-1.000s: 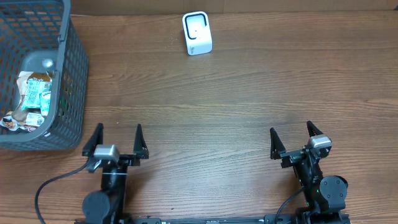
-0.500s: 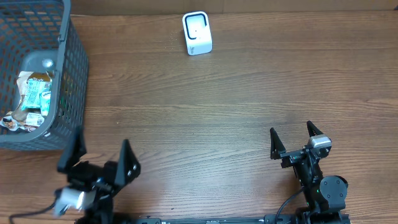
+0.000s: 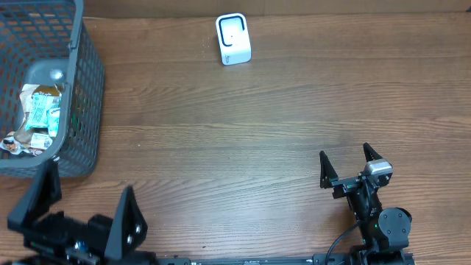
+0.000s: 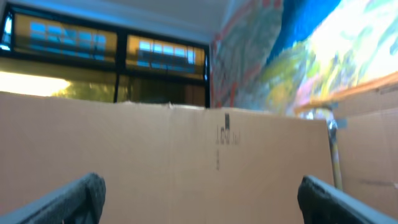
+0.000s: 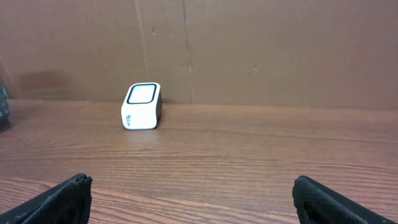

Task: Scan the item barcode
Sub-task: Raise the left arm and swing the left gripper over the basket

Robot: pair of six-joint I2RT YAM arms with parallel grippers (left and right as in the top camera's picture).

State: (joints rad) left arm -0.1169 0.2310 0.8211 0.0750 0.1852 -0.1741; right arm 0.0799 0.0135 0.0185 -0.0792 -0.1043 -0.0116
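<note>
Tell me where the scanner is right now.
In the overhead view the white scanner stands near the far edge of the table, slightly left of centre, well right of the grey basket.

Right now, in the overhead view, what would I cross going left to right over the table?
grey basket → white scanner → right gripper

Brown wood-grain surface [image 3: 257, 110]. Plain cardboard wall [image 5: 280, 50] along far edge, vertical seam. Left wrist view: lit windows [image 4: 106, 46] above cardboard, colourful sheet [image 4: 298, 56] at right.
</note>
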